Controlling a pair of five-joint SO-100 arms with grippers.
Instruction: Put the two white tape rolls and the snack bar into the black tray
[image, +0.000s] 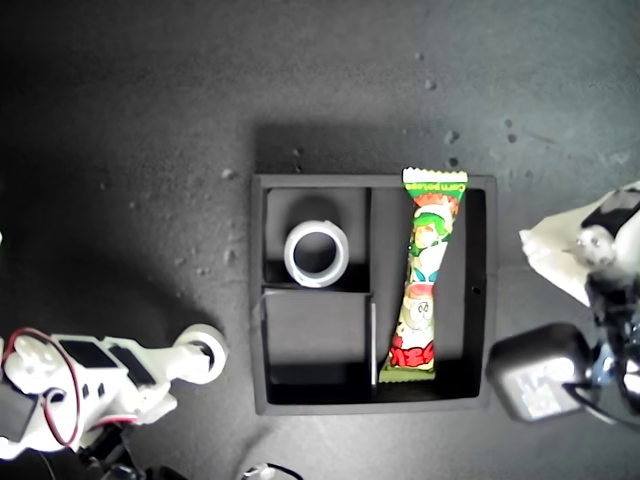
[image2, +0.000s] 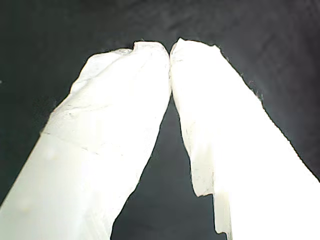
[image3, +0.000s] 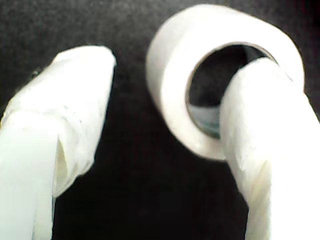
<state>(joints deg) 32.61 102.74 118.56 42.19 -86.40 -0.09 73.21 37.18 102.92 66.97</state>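
- The loose tape roll (image3: 200, 75) hangs on one finger (image3: 265, 130) of my second gripper (image3: 165, 100), which pokes through its open centre; the other finger stands well apart, so the jaws are spread and nothing is pinched.
- In the exterior view this roll (image: 205, 350) sits outside the black tray (image: 258, 300), near its lower left corner.
- It looks light and stiff, with a smooth rim that could slide off the finger (a hook is no grip); closing across the ring wall should be safer.
- The other tape roll (image: 316, 253) lies in an upper small compartment and the snack bar (image: 425, 275) in the long one.
- The second small compartment looks bare, with low walls to clear.
- My first gripper (image2: 170, 52) has its tips together on nothing.
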